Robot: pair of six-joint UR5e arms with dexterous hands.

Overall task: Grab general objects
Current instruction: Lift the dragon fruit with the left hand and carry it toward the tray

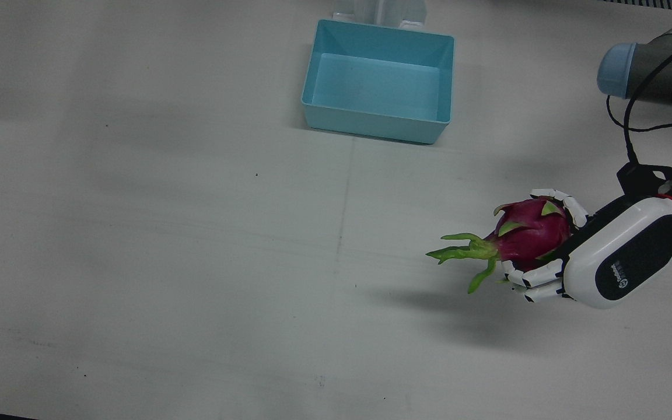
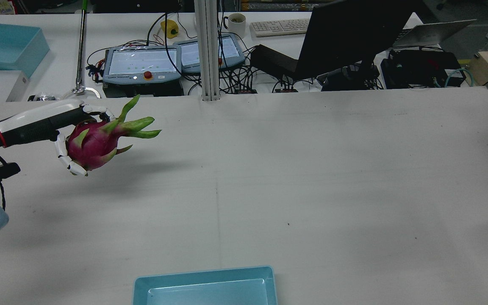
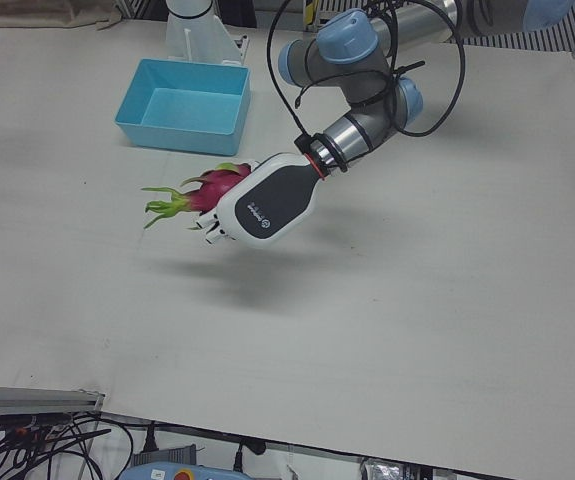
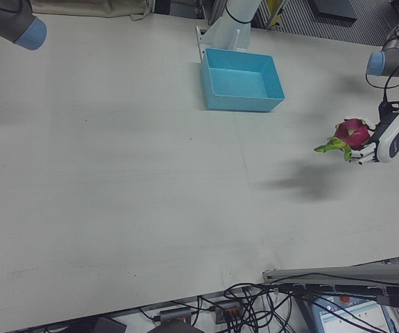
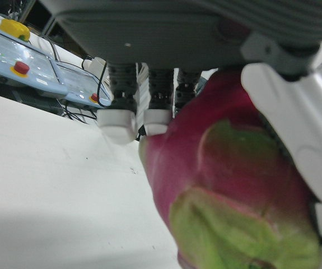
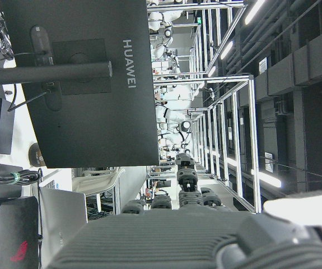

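A magenta dragon fruit point(image 1: 525, 236) with green leafy tips is held in my left hand point(image 1: 604, 262), fingers wrapped around its body, leaves pointing toward the table's middle. It hangs clear above the white table, with its shadow below. It also shows in the rear view point(image 2: 89, 146), the left-front view point(image 3: 217, 188), the right-front view point(image 4: 352, 132) and, close up, the left hand view point(image 5: 228, 185). My right hand point(image 6: 186, 224) shows only in its own view, raised off the table, fingers point(image 6: 186, 182) apart with nothing in them.
An empty light-blue bin point(image 1: 371, 125) stands at the table's robot-side edge, near the middle; it also shows in the rear view point(image 2: 206, 275) and the left-front view point(image 3: 182, 135). A monitor, teach pendants and cables lie beyond the far table edge point(image 2: 244, 95).
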